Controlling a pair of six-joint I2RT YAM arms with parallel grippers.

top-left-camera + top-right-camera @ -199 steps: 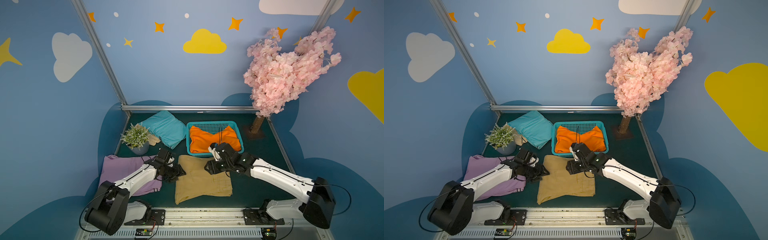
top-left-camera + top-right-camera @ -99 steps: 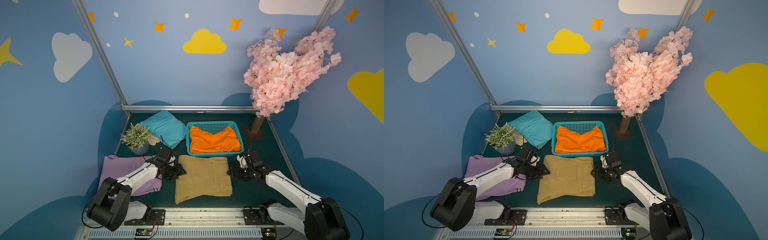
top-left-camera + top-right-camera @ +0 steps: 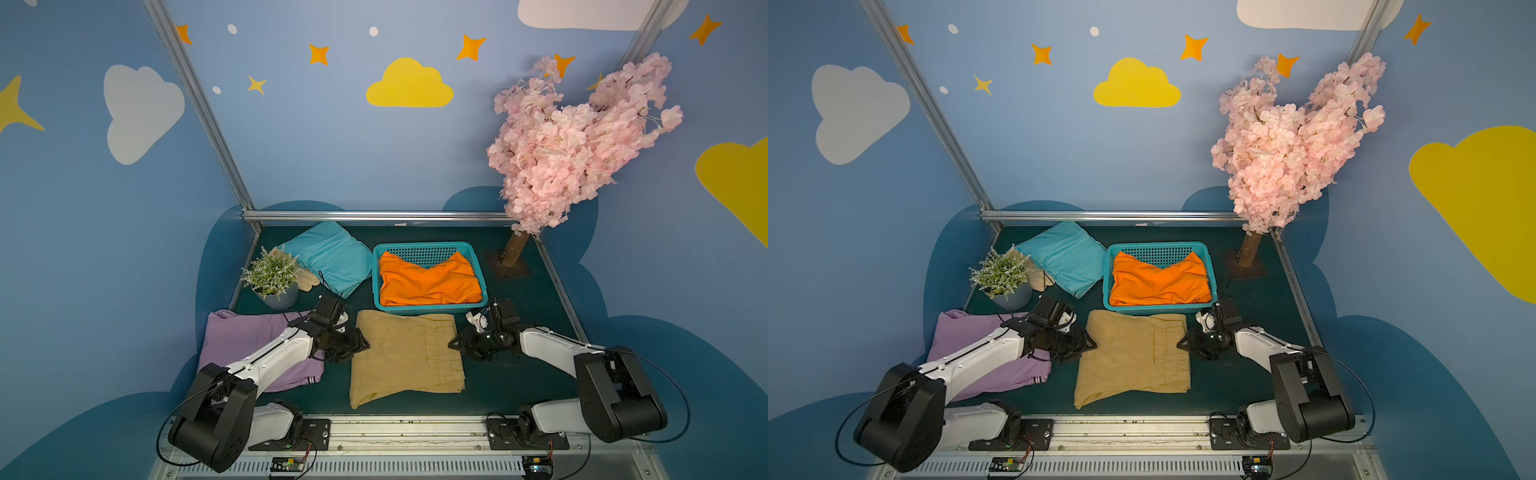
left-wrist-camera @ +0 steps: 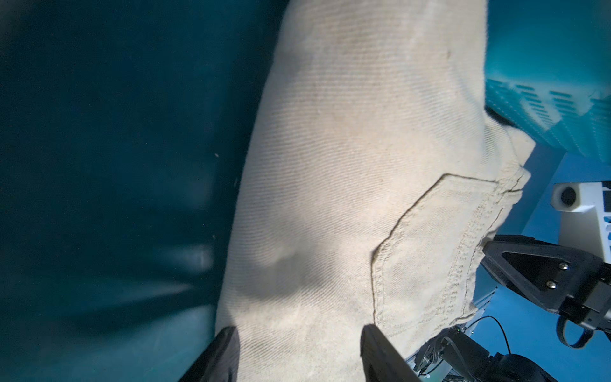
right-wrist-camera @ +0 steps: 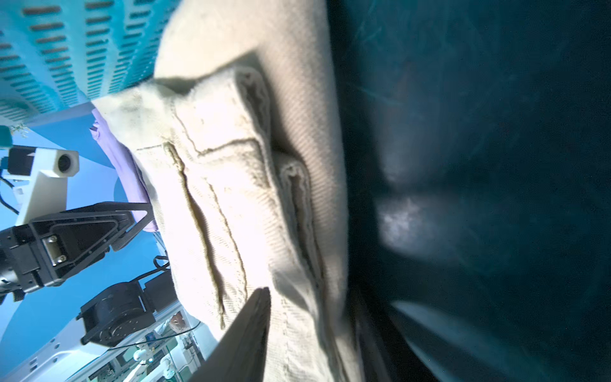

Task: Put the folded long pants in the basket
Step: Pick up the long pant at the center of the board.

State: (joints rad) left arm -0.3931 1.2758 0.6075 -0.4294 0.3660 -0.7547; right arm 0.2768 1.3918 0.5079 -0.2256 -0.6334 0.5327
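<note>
The khaki pants (image 3: 407, 357) are lying flat on the dark green surface (image 3: 519, 386), between the two arms and well outside the basket (image 3: 428, 246). Their far edge is resting against the basket's near wall. The folded outline is reading close to square in both top views (image 3: 1133, 357), so I cannot tell its long axis. The stitched pocket and fly seams are running from the basket side toward the robot's base.

The left end effector (image 3: 361, 345) is sitting at the left edge. In its wrist view (image 4: 297, 330) the fingers are standing apart with khaki cloth between them; whether they are pinching it I cannot tell. The right end effector (image 3: 455, 344) is meeting the right edge. In its wrist view (image 5: 310, 294) one finger is lying on top of the folded layers, and the grip cannot be judged.

The orange pants (image 3: 428, 282) are filling the basket, long axis across it. The turquoise pants (image 3: 332, 257) are lying skewed at the far left. The lilac pants (image 3: 245, 336) are lying partly under the left arm (image 3: 270, 357), striped cuffs toward the robot's base.
</note>
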